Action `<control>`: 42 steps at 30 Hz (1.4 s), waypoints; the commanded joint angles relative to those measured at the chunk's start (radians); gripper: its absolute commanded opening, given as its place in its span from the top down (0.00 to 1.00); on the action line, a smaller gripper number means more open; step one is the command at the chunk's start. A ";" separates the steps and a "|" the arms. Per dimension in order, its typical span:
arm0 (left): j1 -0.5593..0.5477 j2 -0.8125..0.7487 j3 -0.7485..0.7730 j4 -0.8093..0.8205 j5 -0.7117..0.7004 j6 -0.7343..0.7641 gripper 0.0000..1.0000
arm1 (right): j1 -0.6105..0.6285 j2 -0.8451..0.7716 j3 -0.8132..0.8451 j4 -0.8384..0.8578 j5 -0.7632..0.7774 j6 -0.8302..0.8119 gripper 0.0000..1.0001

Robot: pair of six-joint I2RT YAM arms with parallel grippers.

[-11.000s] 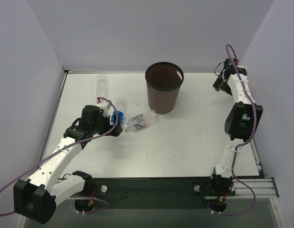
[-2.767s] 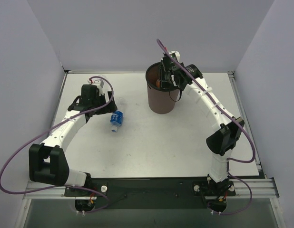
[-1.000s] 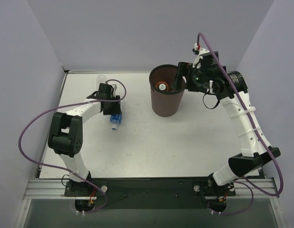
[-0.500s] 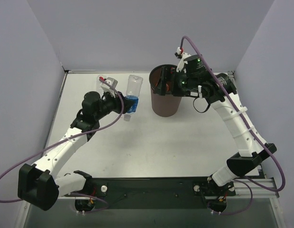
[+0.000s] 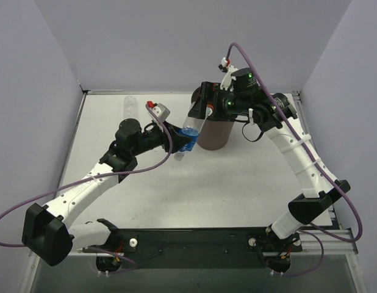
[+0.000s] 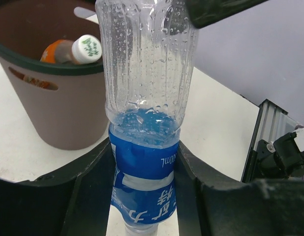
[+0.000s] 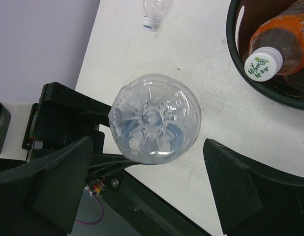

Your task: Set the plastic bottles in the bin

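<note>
The blue-labelled bottle (image 6: pixel 144 88) was held off the worktop (image 5: pixel 237 183) by the left hand (image 6: pixel 144 182), whose fingers were pressed against the two sides of the label. The bottle was turned upside down, with its neck below the fingers and its ribbed clear body and base pointing up. Droplets could be seen on the inside of the clear wall.

The right hand (image 7: pixel 149 147) was placed over the upturned base with its fingers spread wide, one on each side of the bottle. In the right wrist view a gap was seen between each finger and the bottle, so nothing was pinched by it.

The bottle was held just beside the bin (image 5: pixel 216 135), on the bin's left side and near the level of its rim, but outside the opening. The bin stood upright toward the far side of the worktop. An orange bottle (image 7: pixel 282 34) with a white cap was seen lying tilted inside it, its cap close to the wall.

A clear bottle (image 5: pixel 132 105) was left lying on the worktop near the far left corner, well apart from the bin and from both hands.
</note>
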 commanded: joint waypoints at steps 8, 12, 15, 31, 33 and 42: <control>-0.068 -0.050 0.038 0.058 0.048 0.128 0.45 | -0.003 0.013 0.054 0.045 0.006 -0.017 0.52; -0.067 -0.018 0.080 -0.057 -0.070 0.098 0.02 | -0.012 -0.013 0.057 0.046 0.052 -0.064 0.67; -0.058 0.027 0.149 -0.170 -0.240 0.033 0.03 | -0.032 -0.024 0.085 0.046 0.127 -0.141 0.67; 0.427 0.261 0.213 -0.476 -0.442 -0.351 0.04 | -0.103 0.025 0.208 0.293 0.423 -0.506 0.67; 0.450 0.306 0.245 -0.473 -0.455 -0.331 0.04 | -0.114 0.045 0.189 0.316 0.439 -0.516 0.67; 0.554 0.622 0.555 -0.539 -0.498 -0.212 0.03 | -0.205 0.175 -0.154 0.582 0.491 -0.499 0.69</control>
